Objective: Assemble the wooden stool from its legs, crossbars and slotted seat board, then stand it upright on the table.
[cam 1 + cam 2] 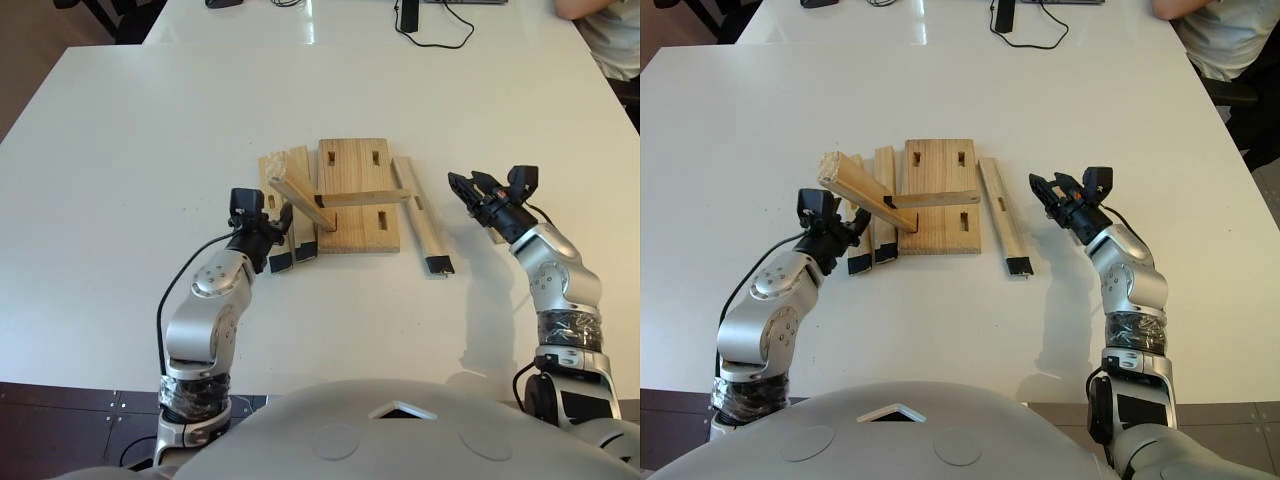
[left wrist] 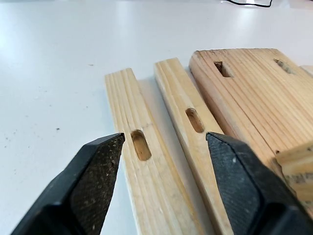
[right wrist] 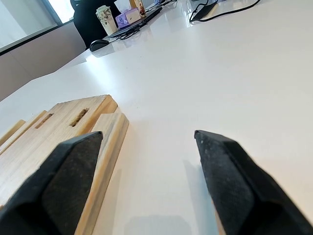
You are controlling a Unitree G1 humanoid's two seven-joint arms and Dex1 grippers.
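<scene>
The seat board [image 1: 372, 160] lies flat in the middle of the white, smooth table [image 1: 150, 130]. It is a rectangle of pale wood with a clear straight grain and small rectangular slots cut through it. One leg [image 1: 298, 190], a thick square bar of the same wood, rises from the near left part of the board, and its rough-cut top end points toward the left. A thinner crossbar [image 1: 368, 198] goes from the side of this leg to the right, above the board; how deep it sits in the leg I cannot tell.

Just left of the board two more legs lie flat side by side, the outer leg [image 2: 146, 186] and the inner leg [image 2: 182, 98]. Each has an oval slot in its upper face and a dark near end. Another leg [image 1: 425, 220] lies flat just right of the board, also with a dark near end.

The left gripper [image 2: 165, 139] is low over the two flat legs. Its black, grainy, wedge-shaped fingers are wide apart and they hold nothing. The right gripper [image 1: 492, 183] is to the right of the right-side leg, over a mostly hidden piece of wood on the table. Its fingers are also spread wide, with nothing between them.
</scene>
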